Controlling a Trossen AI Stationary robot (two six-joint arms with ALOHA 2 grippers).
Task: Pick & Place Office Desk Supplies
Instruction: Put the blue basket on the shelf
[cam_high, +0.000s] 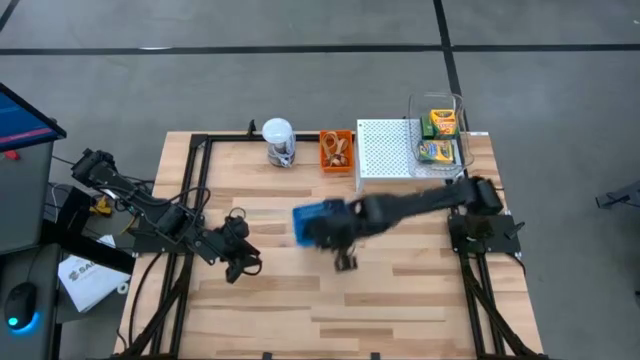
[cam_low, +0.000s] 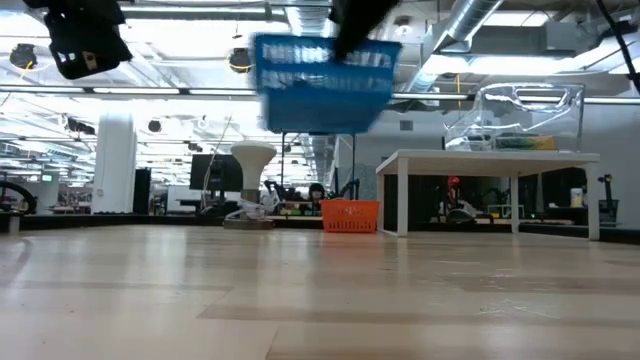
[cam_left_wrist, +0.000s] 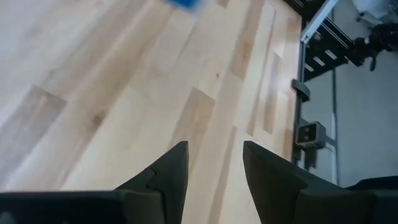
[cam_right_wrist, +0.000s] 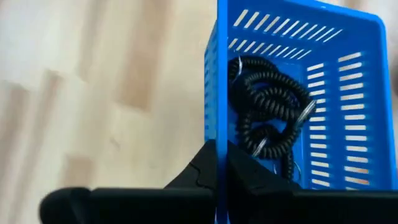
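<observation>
Right wrist view: tool (cam_right_wrist: 217, 165) pinches blue basket (cam_right_wrist: 292, 93) wall, seemingly holding coiled cords (cam_right_wrist: 270, 106).

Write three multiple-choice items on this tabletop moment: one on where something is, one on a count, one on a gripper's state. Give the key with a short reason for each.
1. Where is the blue basket?
A. Standing on the white shelf
B. Lifted above the wooden table
C. On the floor beside the table

2. How many crayon boxes lie in the clear bin?
A. Two
B. Four
C. None

3. How is the right gripper?
A. Open over the orange basket
B. Open and empty
C. Shut on the blue basket's wall

Key: B, the low view shows the basket clear of the tabletop. A, the high view shows two yellow-and-green boxes side by side. C, the right wrist view shows the fingers pinched on the basket's blue wall, with black coiled cords inside.
</observation>
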